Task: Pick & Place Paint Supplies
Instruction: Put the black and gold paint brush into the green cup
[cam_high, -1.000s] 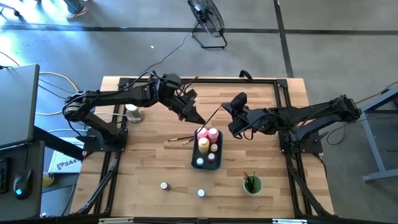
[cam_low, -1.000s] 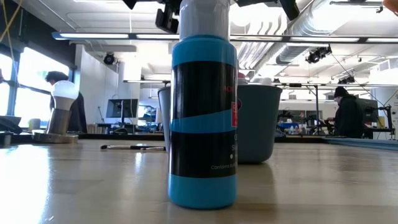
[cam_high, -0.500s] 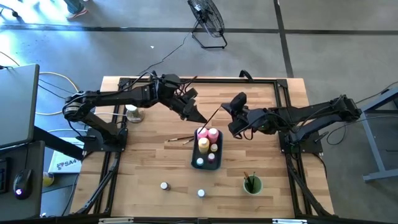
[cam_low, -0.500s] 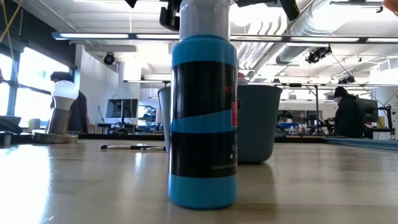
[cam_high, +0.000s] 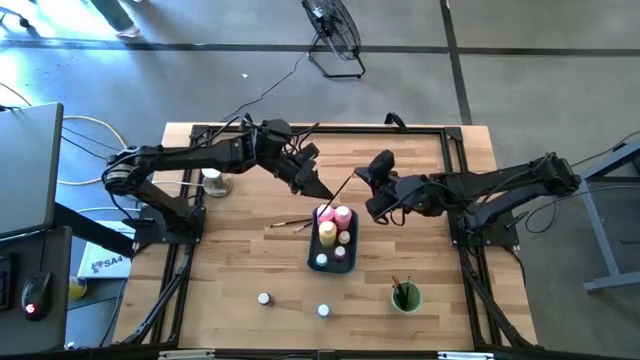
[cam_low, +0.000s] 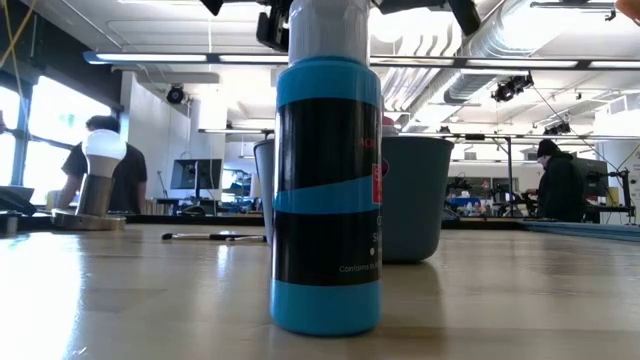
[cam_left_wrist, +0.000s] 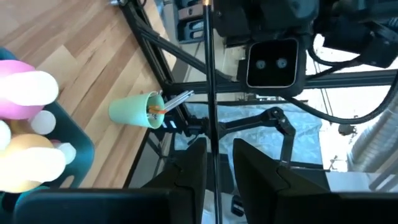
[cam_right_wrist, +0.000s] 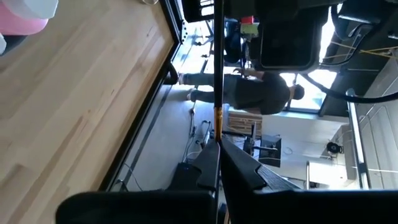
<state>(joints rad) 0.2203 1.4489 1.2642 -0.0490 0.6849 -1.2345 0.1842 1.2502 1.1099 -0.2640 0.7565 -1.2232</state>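
Wooden table (cam_high: 240, 260) holds tray (cam_high: 312, 256) of bottles (cam_high: 328, 232), cup (cam_high: 406, 297) with brushes (cam_high: 400, 288).

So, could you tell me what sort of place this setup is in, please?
Probably a large open robotics lab or workshop: exposed ceiling ducts, people at monitor desks beyond the wooden table, and a floor fan on bare concrete.

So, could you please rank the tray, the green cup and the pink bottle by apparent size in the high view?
1. The tray, clearly largest.
2. The green cup.
3. The pink bottle, though it looks close to the cup, so that order is unsure.
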